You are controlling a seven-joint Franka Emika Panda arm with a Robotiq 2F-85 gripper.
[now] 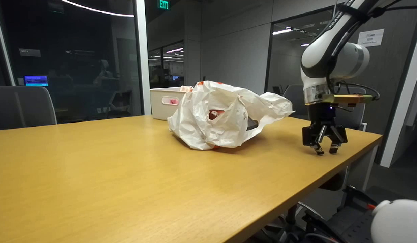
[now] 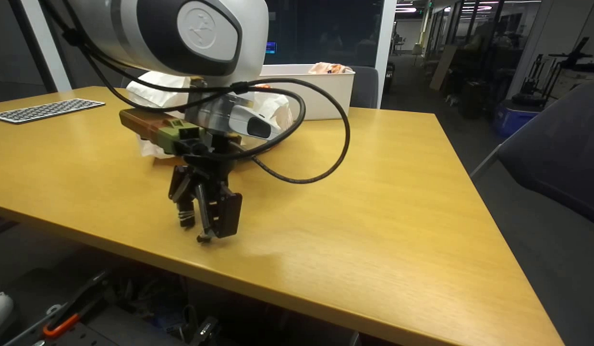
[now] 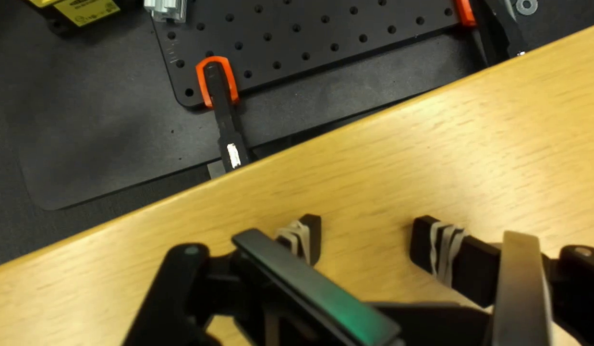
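My gripper (image 1: 326,151) is open and holds nothing. It points down close to the wooden table (image 1: 93,175) near its edge, and also shows in an exterior view (image 2: 196,230). In the wrist view its two black fingertips (image 3: 366,240), wrapped with pale bands, stand apart over bare wood. Whether they touch the table I cannot tell. A crumpled white plastic bag (image 1: 195,118) lies on the table, apart from the gripper. Through its openings a dark red thing (image 1: 215,114) and a dark thing (image 1: 252,124) show. The arm partly hides the bag (image 2: 157,89) in an exterior view.
A white bin (image 2: 333,96) with a pinkish cloth (image 2: 329,68) stands behind the bag. A keyboard (image 2: 47,111) lies on the table. Chairs (image 1: 21,106) stand around it. A black perforated plate (image 3: 297,43) with an orange-tipped clamp (image 3: 217,81) lies beyond the table edge.
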